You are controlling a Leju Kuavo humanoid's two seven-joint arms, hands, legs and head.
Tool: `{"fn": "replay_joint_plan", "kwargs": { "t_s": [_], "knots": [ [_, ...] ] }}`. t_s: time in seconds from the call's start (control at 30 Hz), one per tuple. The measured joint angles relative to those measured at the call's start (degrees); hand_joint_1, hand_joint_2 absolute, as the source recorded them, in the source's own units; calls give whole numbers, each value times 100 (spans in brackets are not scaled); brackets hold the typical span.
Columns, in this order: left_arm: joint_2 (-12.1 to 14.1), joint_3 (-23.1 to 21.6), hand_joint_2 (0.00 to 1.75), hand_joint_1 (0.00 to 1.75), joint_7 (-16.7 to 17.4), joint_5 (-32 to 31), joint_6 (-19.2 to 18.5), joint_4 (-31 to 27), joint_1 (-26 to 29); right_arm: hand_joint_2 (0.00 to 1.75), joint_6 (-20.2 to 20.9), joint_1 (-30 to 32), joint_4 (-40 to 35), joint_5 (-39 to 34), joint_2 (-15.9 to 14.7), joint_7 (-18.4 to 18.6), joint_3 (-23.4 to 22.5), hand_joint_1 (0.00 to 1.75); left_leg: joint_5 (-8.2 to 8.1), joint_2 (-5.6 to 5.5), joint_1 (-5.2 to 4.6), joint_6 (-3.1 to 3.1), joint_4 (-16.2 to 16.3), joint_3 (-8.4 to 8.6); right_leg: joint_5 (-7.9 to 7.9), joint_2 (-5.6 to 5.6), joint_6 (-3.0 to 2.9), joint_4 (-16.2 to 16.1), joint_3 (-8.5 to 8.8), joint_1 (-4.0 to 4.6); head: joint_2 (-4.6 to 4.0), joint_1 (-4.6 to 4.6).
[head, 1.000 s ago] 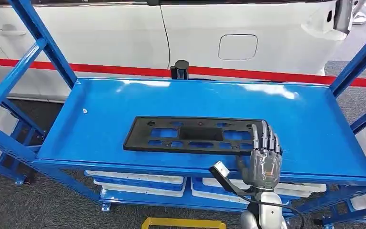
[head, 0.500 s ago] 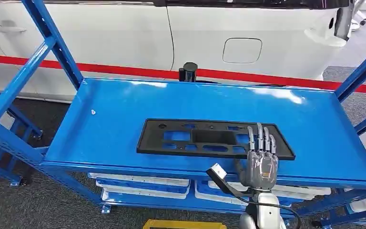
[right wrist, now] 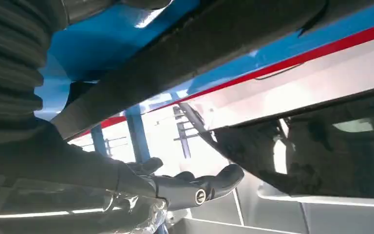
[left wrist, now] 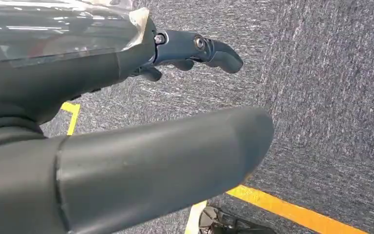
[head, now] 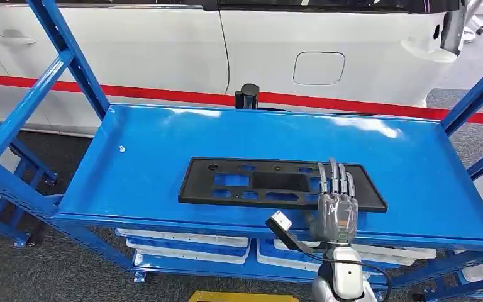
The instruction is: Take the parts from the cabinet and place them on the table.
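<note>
R hand's fingers (head: 334, 176) lie straight and spread, flat over the near-right end of the black part (head: 251, 181); nothing clasped, so R hand (head: 335, 211) is open. In the R wrist view the fingers (right wrist: 195, 187) are likewise extended, w/ the part's dark edge (right wrist: 190, 58) passing close by; can't tell if they press on it or just hover.

Vs a sec ago: fingers have slid a bit inward along the part, from its right edge toward the cut-outs, and the wrist sits slightly higher at the shelf lip. Part hasn't lifted. The whole pic shifts too, so some of that is camera motion, not part motion.

Part lies flat on the blue cabinet shelf (head: 415, 163), near the front edge, roughly centre.

L hand (left wrist: 126, 161) hangs over grey carpet, fingers (left wrist: 199, 48) loosely out, holding nothing.

Meaning: grasp prob. being set up, not yet made. Thin flat plate, so likely needs dragging over the lip or thumb under the edge before lifting. Behind the shelf: white car (head: 327, 50), red stripe.
</note>
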Motion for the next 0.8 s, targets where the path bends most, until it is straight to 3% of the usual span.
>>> {"fn": "replay_joint_plan", "kwargs": {
  "t_s": [0.07,0.13,0.17,0.2,0.23,0.27,0.43,0.47,0.8],
  "knots": [
    [-5,0,0,0,0,-11,-24,0,1,175,-11,-81,97,0,-51,117,9,5,0,-1,0,0,0,7,0,0,0,1,7,0,-2,0],
    [-11,0,0,0,-7,-29,-46,0,2,175,-13,-149,178,0,-112,210,20,28,0,-2,0,0,0,13,-1,0,-1,1,13,0,0,0],
    [-15,0,0,0,-11,-44,-50,0,2,175,-15,-171,210,0,-136,217,20,51,0,-1,0,0,0,15,-1,0,-1,1,15,-1,0,0],
    [-18,0,0,0,-17,-52,-59,0,3,175,-20,-181,238,0,-147,212,20,98,0,-1,-1,0,0,16,-1,0,-2,1,17,-1,0,0],
    [-20,0,0,0,-22,-55,-63,0,3,175,-20,-187,254,0,-151,206,20,122,-1,-1,-1,0,0,16,-1,0,-2,1,17,-1,0,0],
    [-22,0,0,0,-28,-61,-70,0,4,175,-22,-187,282,0,-160,197,22,131,-1,-1,-2,0,0,16,-1,0,-1,0,16,-2,-2,0],
    [-22,0,0,0,-28,-98,-83,0,15,175,-20,-141,341,2,-175,217,22,129,-1,-1,-3,1,0,13,-1,0,-1,0,15,-2,-2,0],
    [-22,0,0,0,-28,-99,-83,-2,16,175,-17,-129,348,2,-177,226,22,140,-1,-1,-3,1,0,12,-1,0,-1,0,14,-2,0,0],
    [-22,0,0,0,-28,-112,-109,-2,21,175,28,-119,365,2,-208,267,37,154,-1,-3,-1,1,0,11,-2,0,-1,1,12,-1,-2,0]
  ]
}}
